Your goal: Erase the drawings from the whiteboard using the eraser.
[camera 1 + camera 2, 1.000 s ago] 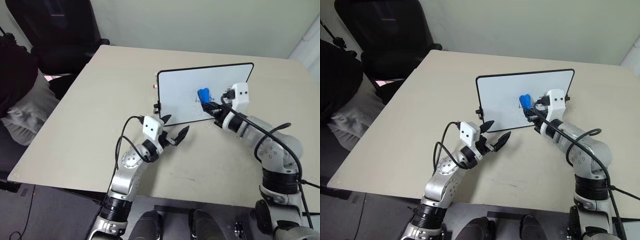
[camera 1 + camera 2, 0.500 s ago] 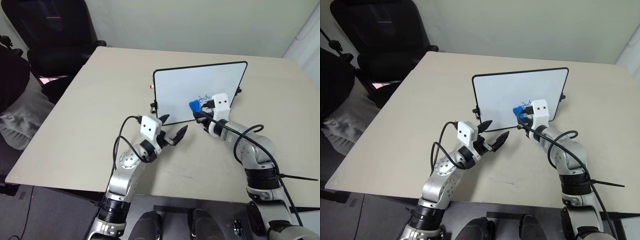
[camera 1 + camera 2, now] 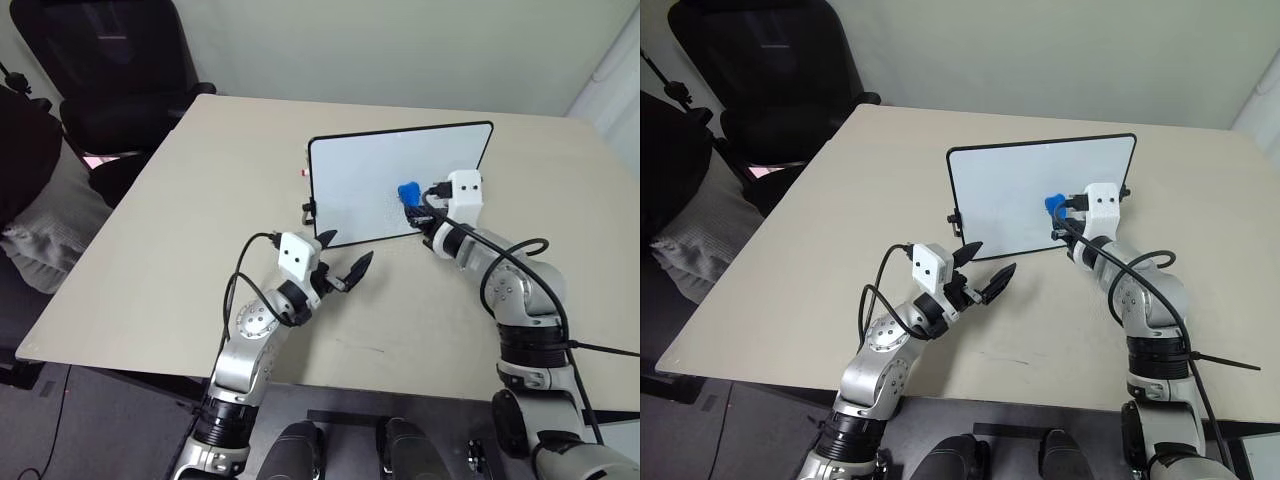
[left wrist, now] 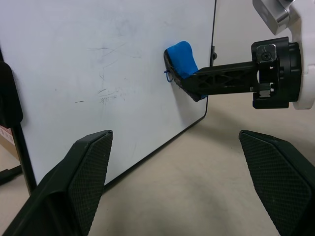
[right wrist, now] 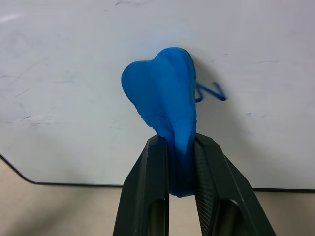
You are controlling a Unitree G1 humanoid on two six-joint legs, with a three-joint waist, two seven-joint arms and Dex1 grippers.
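The bench (image 3: 180, 200) is a broad, smooth beige slab with rounded corners and a matte top. On its far middle stands the whiteboard (image 3: 360, 185), a glossy white rectangle with rounded corners, a thin black frame and small black clips on its side, propped up on its lower edge and facing the robot. Its surface carries faint grey smears and scratches. Behind the bench's far left corner sits a black office chair (image 3: 110, 70).

The eraser (image 5: 165, 105) is a bright blue, soft-looking block with rounded ends, squeezed so that it flares out above the grip; its face is pressed flat against the board's lower right area. What is left of the drawings (image 5: 210, 92) is a thin blue squiggle poking out just beside the eraser.

Half a second ago the eraser sat lower and further left on the board, with the scribble showing above it; now it has slid up and to the right, over most of the marks. A second ago it was about where it is now.

The right pincer (image 5: 178, 177) reaches forward from a bent arm, about level, its ribbed black fingers clamped narrowly on the eraser's lower end. The left pincer (image 3: 343, 266) hovers just before the board's lower left corner, fingers spread wide and holding nothing.
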